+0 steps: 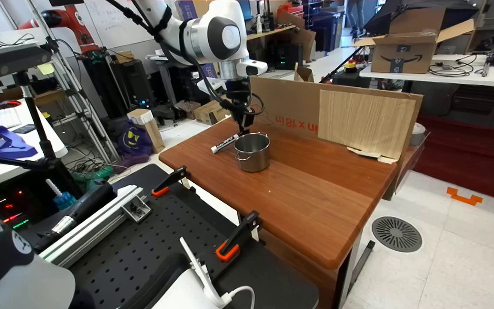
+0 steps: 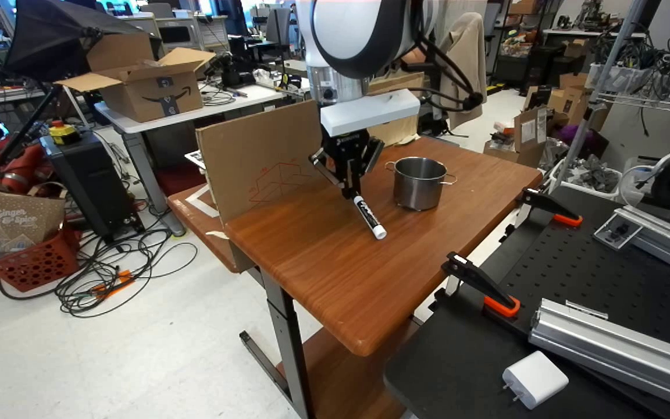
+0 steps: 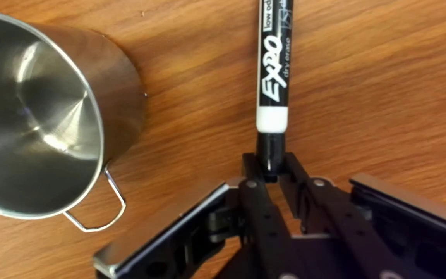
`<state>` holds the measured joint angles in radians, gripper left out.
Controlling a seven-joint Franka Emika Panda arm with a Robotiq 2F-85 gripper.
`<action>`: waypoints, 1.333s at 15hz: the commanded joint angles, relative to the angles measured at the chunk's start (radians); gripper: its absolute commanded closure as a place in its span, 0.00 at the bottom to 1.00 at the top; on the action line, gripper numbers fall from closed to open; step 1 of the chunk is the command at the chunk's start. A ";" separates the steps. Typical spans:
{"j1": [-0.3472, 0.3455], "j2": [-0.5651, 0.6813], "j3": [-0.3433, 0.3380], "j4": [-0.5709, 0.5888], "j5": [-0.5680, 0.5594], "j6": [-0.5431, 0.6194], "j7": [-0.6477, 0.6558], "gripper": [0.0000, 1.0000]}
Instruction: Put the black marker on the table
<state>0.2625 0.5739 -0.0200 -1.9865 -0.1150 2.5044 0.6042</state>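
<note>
The black marker is a dark stick with white lettering and a white end; it shows in both exterior views (image 1: 225,143) (image 2: 369,216) and in the wrist view (image 3: 272,69). My gripper (image 3: 271,164) is shut on the marker's black cap end, also in both exterior views (image 1: 243,129) (image 2: 351,193). The marker slants down from the fingers over the reddish-brown table (image 1: 311,193) (image 2: 335,279) (image 3: 196,100). I cannot tell whether its white end touches the wood. Its far end is cut off in the wrist view.
A metal cup (image 1: 253,156) (image 2: 417,189) (image 3: 124,85) with wire handles stands on the table close beside the marker. A cardboard panel (image 1: 290,98) (image 2: 265,157) stands along one table edge. Black-and-orange clamps (image 1: 238,236) (image 2: 480,285) sit by the black perforated board (image 1: 144,257).
</note>
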 commanded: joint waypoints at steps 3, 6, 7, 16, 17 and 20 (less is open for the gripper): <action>0.037 0.059 -0.042 0.066 -0.005 -0.003 0.032 0.95; 0.040 0.072 -0.049 0.082 -0.003 -0.004 0.034 0.95; 0.041 0.076 -0.051 0.087 -0.003 -0.006 0.036 0.56; 0.029 0.035 -0.031 0.052 0.020 -0.005 0.026 0.01; 0.022 0.013 -0.022 0.035 0.031 -0.009 0.016 0.00; 0.009 -0.074 -0.004 -0.032 0.059 -0.010 0.008 0.00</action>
<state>0.2823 0.5959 -0.0397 -1.9370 -0.0961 2.5027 0.6284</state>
